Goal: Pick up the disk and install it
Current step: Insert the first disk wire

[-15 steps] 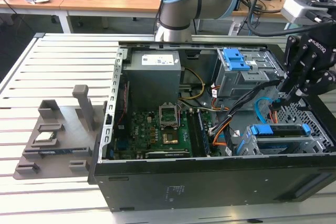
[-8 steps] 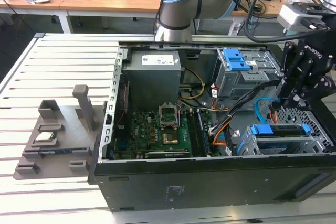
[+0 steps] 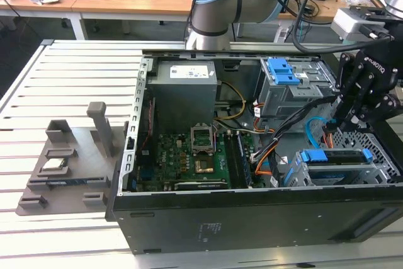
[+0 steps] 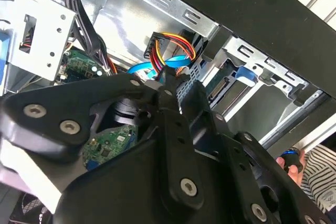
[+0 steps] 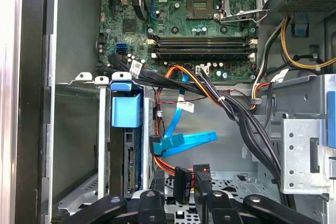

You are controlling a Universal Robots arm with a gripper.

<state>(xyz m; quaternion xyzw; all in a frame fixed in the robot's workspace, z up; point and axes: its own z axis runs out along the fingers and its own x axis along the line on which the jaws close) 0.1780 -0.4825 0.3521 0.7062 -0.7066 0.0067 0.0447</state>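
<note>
The disk (image 3: 334, 156), silver with a bright blue frame, sits slotted in the metal drive cage (image 3: 378, 171) at the front corner of the open computer case, on the exterior view's right. In the first wrist view the disk (image 5: 127, 166) stands edge-on in that cage under its blue tab. My gripper (image 3: 332, 124) hangs just above and behind the cage, apart from the disk. Its fingertips (image 5: 182, 183) are apart among the loose orange and blue cables (image 5: 181, 142). In the second wrist view my gripper (image 4: 168, 76) is open near the cable plug.
The motherboard (image 3: 195, 155) and power supply (image 3: 186, 92) fill the case's left half. A second grey cage with a blue latch (image 3: 281, 72) stands at the back. A grey fixture holding a small processor chip (image 3: 53, 165) lies on the exterior view's left. A person's hand (image 4: 292, 164) shows beyond the case.
</note>
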